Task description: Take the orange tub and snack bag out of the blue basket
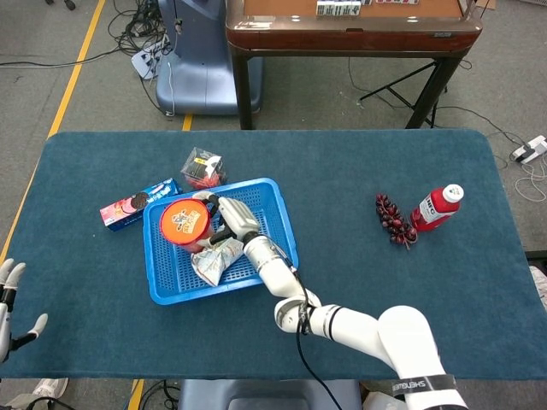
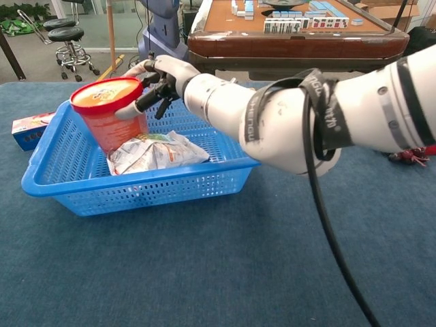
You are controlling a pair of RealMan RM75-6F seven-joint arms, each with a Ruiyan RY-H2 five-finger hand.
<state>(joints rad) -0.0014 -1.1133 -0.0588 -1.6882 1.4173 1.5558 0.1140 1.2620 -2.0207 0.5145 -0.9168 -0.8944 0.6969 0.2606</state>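
The orange tub (image 1: 185,220) (image 2: 110,113) is tilted and raised inside the blue basket (image 1: 273,202) (image 2: 136,193), held by my right hand (image 1: 229,219) (image 2: 158,80), whose fingers wrap its right side. The crumpled snack bag (image 1: 216,260) (image 2: 158,150) lies on the basket floor just below the tub. My left hand (image 1: 10,301) hangs open at the table's near left edge, far from the basket; the chest view does not show it.
A biscuit box (image 1: 135,203) (image 2: 28,129) lies left of the basket and a small clear box (image 1: 202,167) stands behind it. Grapes (image 1: 394,219) and a red bottle (image 1: 437,207) sit at the right. A brown table (image 1: 352,26) stands beyond the blue cloth.
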